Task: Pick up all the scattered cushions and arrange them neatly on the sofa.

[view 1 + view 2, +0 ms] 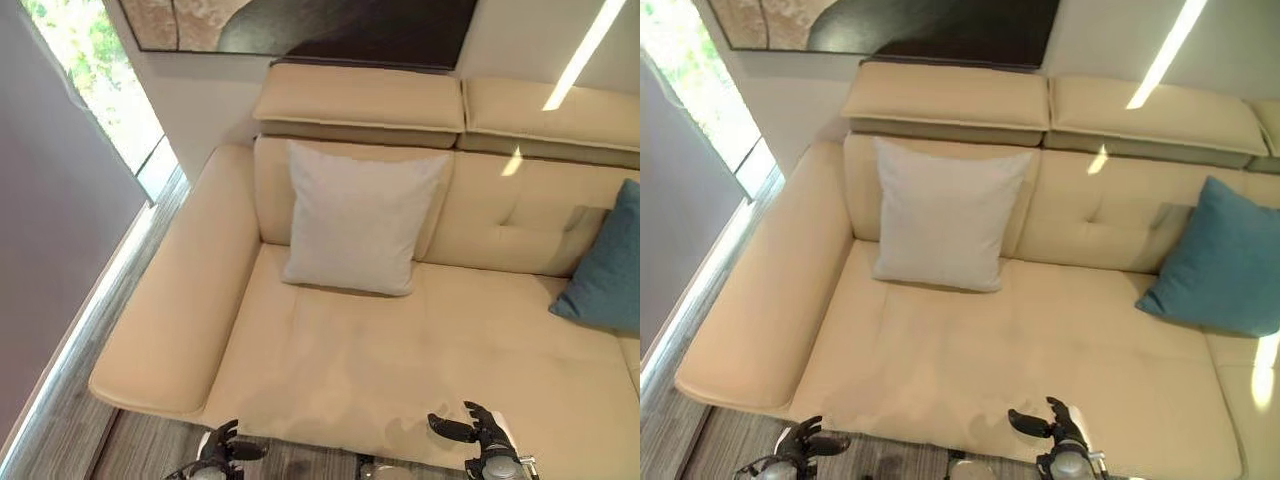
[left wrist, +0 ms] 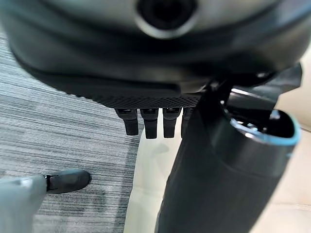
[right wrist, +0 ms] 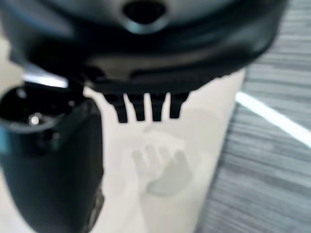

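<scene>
Cream sofa (image 1: 330,350) under a dark wall painting (image 1: 300,22): a white cushion (image 1: 357,218) stands against the backrest near the left arm, a teal cushion (image 1: 1222,258) leans toward the right end. Both placed, apparently; left hand (image 1: 222,447) and right hand (image 1: 478,432) hover at the front edge, fingers relaxed, empty.

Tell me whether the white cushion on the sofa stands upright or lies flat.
Upright: the white cushion stands on the sofa seat, its bottom edge on the seat and its back leaning against the backrest.
</scene>
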Robot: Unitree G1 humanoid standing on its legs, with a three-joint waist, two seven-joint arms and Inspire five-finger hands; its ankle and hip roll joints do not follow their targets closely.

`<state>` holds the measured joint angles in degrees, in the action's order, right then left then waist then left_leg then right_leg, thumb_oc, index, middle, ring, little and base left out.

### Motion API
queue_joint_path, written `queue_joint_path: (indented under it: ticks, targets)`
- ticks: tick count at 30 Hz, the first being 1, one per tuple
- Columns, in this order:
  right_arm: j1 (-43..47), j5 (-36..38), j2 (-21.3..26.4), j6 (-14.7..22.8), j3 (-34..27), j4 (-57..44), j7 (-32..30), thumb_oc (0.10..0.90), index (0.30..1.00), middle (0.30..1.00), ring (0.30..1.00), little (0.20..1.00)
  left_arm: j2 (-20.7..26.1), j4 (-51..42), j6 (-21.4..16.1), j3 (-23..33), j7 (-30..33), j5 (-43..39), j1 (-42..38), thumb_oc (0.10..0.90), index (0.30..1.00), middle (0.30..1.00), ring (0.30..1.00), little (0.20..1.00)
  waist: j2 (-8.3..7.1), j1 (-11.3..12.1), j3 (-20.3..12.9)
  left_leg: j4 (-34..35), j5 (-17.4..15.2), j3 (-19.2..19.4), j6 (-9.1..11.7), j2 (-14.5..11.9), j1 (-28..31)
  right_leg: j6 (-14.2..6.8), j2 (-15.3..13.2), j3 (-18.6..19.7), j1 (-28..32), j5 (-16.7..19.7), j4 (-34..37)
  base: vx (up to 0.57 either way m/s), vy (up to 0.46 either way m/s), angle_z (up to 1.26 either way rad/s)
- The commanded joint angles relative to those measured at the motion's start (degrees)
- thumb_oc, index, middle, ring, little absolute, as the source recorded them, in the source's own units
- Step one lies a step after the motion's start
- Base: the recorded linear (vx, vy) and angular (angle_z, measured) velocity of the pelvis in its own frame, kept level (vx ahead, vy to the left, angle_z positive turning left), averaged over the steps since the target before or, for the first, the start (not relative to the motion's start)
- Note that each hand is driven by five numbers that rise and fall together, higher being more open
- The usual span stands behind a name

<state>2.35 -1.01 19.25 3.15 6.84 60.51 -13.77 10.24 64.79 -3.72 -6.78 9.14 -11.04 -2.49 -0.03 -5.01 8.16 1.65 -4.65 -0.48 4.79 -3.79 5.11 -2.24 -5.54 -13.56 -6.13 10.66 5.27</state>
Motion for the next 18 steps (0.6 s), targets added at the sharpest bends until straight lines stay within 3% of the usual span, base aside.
queue_joint_path:
  ticks: [1,3,7,10,12,15,18]
  targets:
    - [2.41,-0.24,-0.28,0.77,1.21,-0.16,-1.26,0.800,0.900,0.900,0.900,0.900,3.46,-0.95,-2.03,1.12,1.74,1.77,0.62,0.800,0.900,0.900,0.900,0.900,-3.49,1.46,-0.91,-6.27,-6.95,-1.72,-2.38,4.57,-1.45,-6.74,-2.53,2.59,-4.61,-3.34,-2.06,-0.28,0.151,-0.01]
    - [3.01,-1.45,-1.48,-0.12,1.86,0.75,-1.33,0.800,0.900,0.900,0.900,0.900,4.36,0.40,-1.61,1.51,2.66,3.85,0.49,0.800,0.900,0.900,0.900,0.900,-4.74,2.76,0.72,-5.59,-6.36,-2.70,-3.89,6.84,-3.35,-8.92,-4.26,2.32,-6.96,-1.49,-0.82,-0.41,0.194,-0.13]
    - [3.62,-1.42,-1.79,-0.44,2.12,1.21,-1.40,0.800,0.900,0.900,0.900,0.900,4.89,1.39,-1.41,1.63,2.94,4.01,0.30,0.800,0.900,0.900,0.900,0.900,-4.86,2.82,2.00,-6.07,-5.29,-2.44,-4.66,7.01,-4.82,-9.22,-4.59,3.47,-7.98,-2.46,-3.27,-0.22,0.074,-0.20]
    - [3.54,-1.42,-1.97,-0.07,2.71,2.97,-1.25,0.800,0.900,0.900,0.900,0.900,5.75,3.88,-0.58,1.95,3.34,5.82,0.93,0.800,0.900,0.900,0.900,0.900,-3.67,4.61,2.43,-4.73,-2.24,-1.14,-6.16,6.67,-6.68,-7.15,-4.49,3.27,-5.89,-7.47,-14.35,-0.32,0.110,-0.18]
    - [3.36,-1.02,-2.17,-0.03,2.43,4.47,-0.94,0.800,0.900,0.900,0.900,0.900,6.02,4.74,-0.31,2.29,3.27,6.18,1.33,0.800,0.900,0.900,0.900,0.900,-3.19,5.22,1.54,-3.32,-1.37,-1.04,-6.27,6.14,-6.70,-6.68,-3.72,3.36,-3.95,-9.97,-16.78,-0.13,0.021,-0.31]
    - [3.20,-0.65,-2.93,-0.35,2.09,6.42,-0.80,0.800,0.900,0.900,0.900,0.900,5.78,5.30,-0.17,2.04,3.20,6.21,1.70,0.800,0.900,0.900,0.900,0.900,-4.01,6.76,-0.78,-1.94,0.29,0.41,-5.52,6.28,-8.03,-6.72,-3.53,2.11,1.73,-10.95,-12.03,-0.09,-0.063,-0.22]
    - [3.23,-0.31,-3.18,-0.54,1.96,7.32,-0.96,0.800,0.900,0.900,0.900,0.900,5.33,5.54,0.04,2.10,3.44,6.18,1.86,0.800,0.900,0.900,0.900,0.900,-4.08,6.84,-2.28,-0.66,1.01,1.32,-5.08,5.92,-7.94,-6.97,-3.00,2.18,3.08,-10.73,-8.38,-0.01,-0.062,-0.29]
